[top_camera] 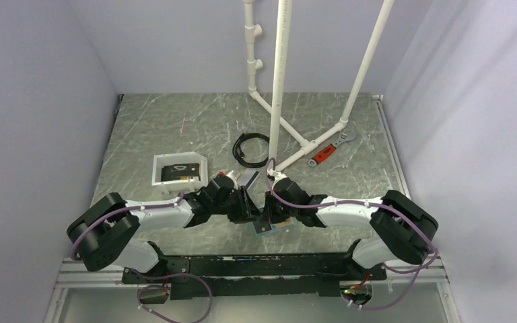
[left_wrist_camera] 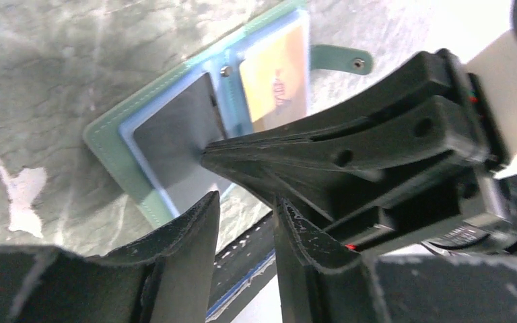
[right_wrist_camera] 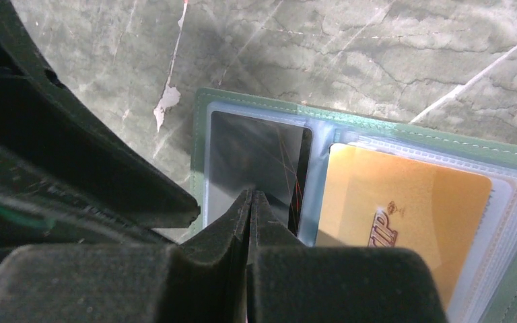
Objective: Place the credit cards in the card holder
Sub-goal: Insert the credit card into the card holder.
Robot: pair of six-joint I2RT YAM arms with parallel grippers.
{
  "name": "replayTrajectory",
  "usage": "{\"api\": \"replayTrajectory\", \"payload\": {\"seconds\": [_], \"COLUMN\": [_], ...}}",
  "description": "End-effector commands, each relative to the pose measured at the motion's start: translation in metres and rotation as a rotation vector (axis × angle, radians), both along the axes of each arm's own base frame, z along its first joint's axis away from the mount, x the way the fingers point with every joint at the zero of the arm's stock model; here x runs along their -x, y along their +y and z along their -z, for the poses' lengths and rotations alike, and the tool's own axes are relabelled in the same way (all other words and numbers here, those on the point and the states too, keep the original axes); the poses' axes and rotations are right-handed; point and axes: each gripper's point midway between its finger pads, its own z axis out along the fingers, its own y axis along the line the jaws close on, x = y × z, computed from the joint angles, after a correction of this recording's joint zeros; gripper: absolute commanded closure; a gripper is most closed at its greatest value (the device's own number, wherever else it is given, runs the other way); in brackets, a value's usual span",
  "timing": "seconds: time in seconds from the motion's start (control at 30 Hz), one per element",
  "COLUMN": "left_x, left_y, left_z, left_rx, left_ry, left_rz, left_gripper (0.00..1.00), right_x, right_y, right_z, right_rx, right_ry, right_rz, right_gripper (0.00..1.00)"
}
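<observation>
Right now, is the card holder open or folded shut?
Open: the card holder lies spread flat, both inner pages showing, a dark card on one, a gold card on the other.

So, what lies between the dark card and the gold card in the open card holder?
Only the light blue middle fold of the card holder, no other card; the right wrist view shows it.

A grey-green marbled tabletop (top_camera: pixel 175 128) with thin white veins forms the floor of the cell. It is closed in by a plain pale lavender back wall (top_camera: pixel 175 47), a matching left wall (top_camera: pixel 33 121) in duller shade, and a matching right wall (top_camera: pixel 471 101) that catches more light. A white plastic pipe frame (top_camera: pixel 280 67) stands at the back of the tabletop, its lower legs splayed. In the left wrist view a white chipped patch (left_wrist_camera: pixel 23 195) mars the surface
</observation>
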Motion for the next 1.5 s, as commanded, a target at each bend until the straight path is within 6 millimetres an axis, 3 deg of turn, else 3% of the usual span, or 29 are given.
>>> {"api": "replayTrajectory", "payload": {"seconds": [0.0,0.07,0.33,0.57,0.9,1.17,1.47], "left_x": [-0.008,-0.007,-0.004,0.0,0.002,0.003,0.001], "left_y": [-0.014,-0.012,0.016,0.039,0.055,0.06,0.067], "left_z": [-0.03,-0.027,-0.009,0.008,0.028,0.025,0.021], "left_rx": [0.094,0.072,-0.039,-0.131,-0.179,-0.185,-0.197], "left_ry": [-0.071,-0.055,-0.008,0.023,0.066,0.055,0.048], "left_rz": [-0.001,-0.003,-0.108,-0.161,-0.197,-0.201,-0.217], "left_gripper": [0.59,0.57,0.45,0.47,0.47,0.46,0.44], "right_x": [0.009,0.009,0.006,0.012,0.011,0.016,0.025], "right_y": [-0.004,-0.005,-0.015,-0.009,0.001,0.005,0.019], "right_z": [0.008,0.006,-0.011,-0.016,-0.004,0.009,0.007], "right_rx": [0.012,0.012,0.098,0.171,0.34,0.485,0.453], "right_ry": [0.037,0.036,-0.094,-0.182,-0.235,-0.259,-0.195], "right_rz": [-0.007,-0.006,-0.075,-0.163,-0.154,-0.171,-0.131], "right_gripper": [0.98,0.96,0.58,0.4,0.32,0.31,0.31]}}
